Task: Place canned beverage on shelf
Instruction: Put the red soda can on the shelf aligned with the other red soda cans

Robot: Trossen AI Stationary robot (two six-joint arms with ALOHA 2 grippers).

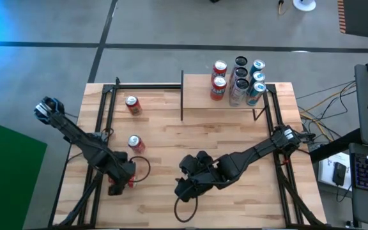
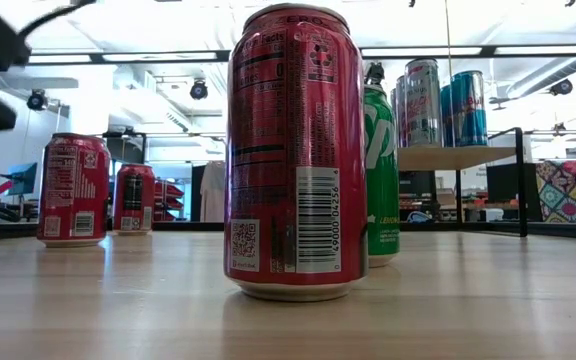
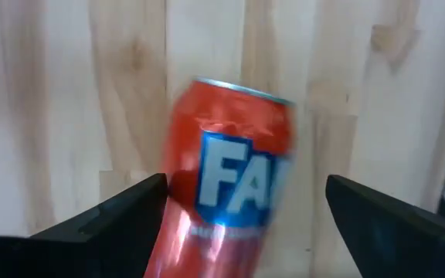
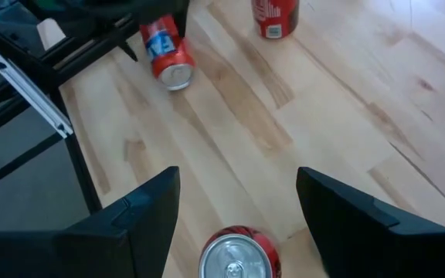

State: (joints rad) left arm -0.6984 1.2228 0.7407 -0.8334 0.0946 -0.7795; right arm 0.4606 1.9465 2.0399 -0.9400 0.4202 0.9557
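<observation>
- Where your overhead camera hides the can under the left gripper (image 1: 121,180), the left wrist camera fills it in: an orange-red can (image 3: 226,181) lies tipped on the table (image 1: 235,134), between the spread fingers (image 3: 107,224) with a gap on the right side only, so nothing is held.
- From above, you see only a sliver of red at that gripper.
- The right gripper (image 1: 187,185) hangs well above the table's front middle, jaws open, a standing red can (image 4: 236,252) just ahead of them, untouched.
- The low camera alone shows you that can's barcode side and a green can (image 2: 380,170) behind it; which can that is from above, I can't tell.
- The shelf (image 1: 197,102) carries eight cans (image 1: 238,80) at its right end.
- Two more red cans (image 1: 132,105) stand on the table's left.
</observation>
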